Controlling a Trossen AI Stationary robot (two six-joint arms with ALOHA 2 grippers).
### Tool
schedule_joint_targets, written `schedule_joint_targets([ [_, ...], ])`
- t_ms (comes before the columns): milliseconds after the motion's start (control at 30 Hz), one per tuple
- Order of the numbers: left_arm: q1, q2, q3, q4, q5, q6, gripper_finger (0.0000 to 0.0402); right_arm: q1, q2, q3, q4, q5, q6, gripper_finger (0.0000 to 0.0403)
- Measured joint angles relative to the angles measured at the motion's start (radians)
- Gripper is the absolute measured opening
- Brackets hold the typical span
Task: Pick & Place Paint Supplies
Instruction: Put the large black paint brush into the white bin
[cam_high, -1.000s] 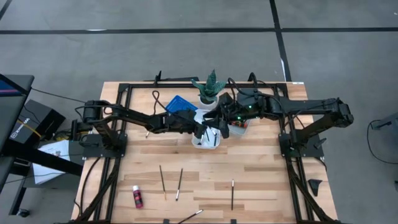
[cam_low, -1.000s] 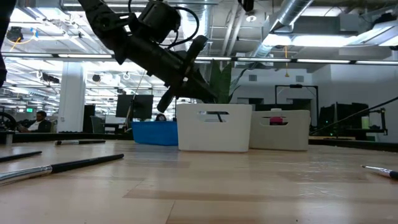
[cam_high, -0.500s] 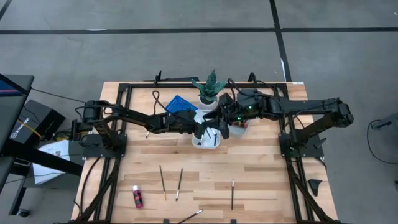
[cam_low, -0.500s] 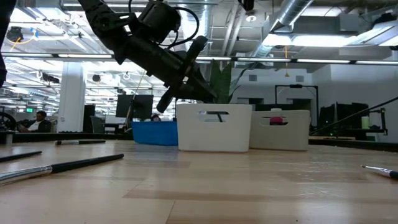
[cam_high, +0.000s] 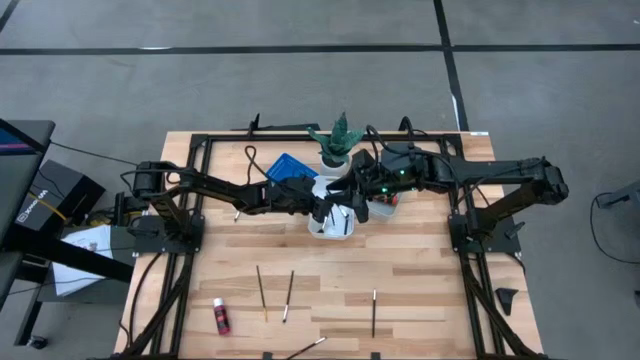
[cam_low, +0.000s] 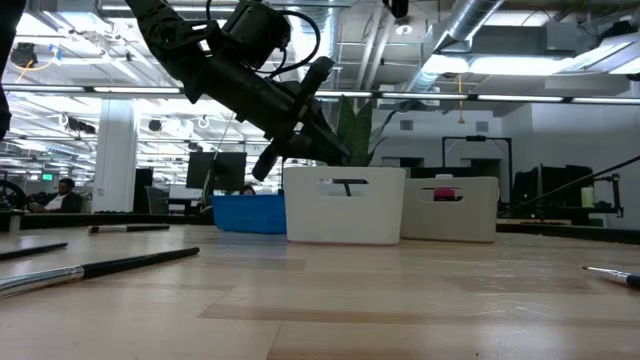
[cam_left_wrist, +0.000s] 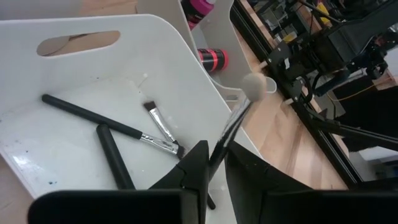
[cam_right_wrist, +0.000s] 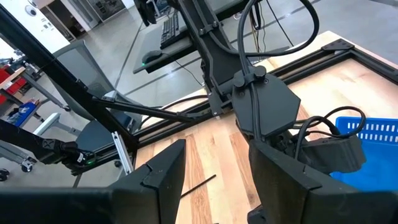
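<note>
A: Where is the left arm?

B: It reaches from the left edge across to the middle of the tabletop (cam_high: 420, 270), stretched out low and long. The left gripper (cam_high: 333, 211) hangs over the white tray (cam_left_wrist: 81, 68), tilted downward. Its fingers (cam_left_wrist: 194, 163) are nearly closed and pinch a paintbrush (cam_left_wrist: 231, 122) with a pale round tip, held above the tray's wall.

A: What is inside the tray?

B: Three dark brushes (cam_left_wrist: 106, 124) lie on its floor. In the next compartment there is a red and black bottle (cam_left_wrist: 213, 59).

A: And the loose supplies?

B: A pink bottle (cam_high: 220, 316) and four brushes (cam_high: 288, 296) lie on the tabletop near the front edge, well apart from the trays.

A: The right arm?

B: It is folded in from the right side, its right gripper (cam_high: 358, 204) just beside the potted plant (cam_high: 335, 140) and the trays. The fingers (cam_right_wrist: 157, 177) stand wide apart and hold nothing.
</note>
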Motion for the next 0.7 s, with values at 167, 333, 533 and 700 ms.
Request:
schedule_joint_targets([
  [167, 0.000, 0.000, 0.000, 0.000, 0.000, -0.002, 0.0047, 0.000, 0.000, 0.000, 0.000, -0.001, 0.009, 0.0172],
  [333, 0.000, 0.000, 0.000, 0.000, 0.001, -0.006, 0.0071, 0.000, 0.000, 0.000, 0.000, -0.015, 0.016, 0.0172],
  [533, 0.000, 0.000, 0.000, 0.000, 0.001, -0.009, 0.0120, 0.000, 0.000, 0.000, 0.000, -0.026, 0.019, 0.0172],
  [700, 0.000, 0.000, 0.000, 0.002, 0.000, -0.009, 0.0147, 0.000, -0.005, 0.000, -0.002, -0.026, 0.019, 0.0172],
])
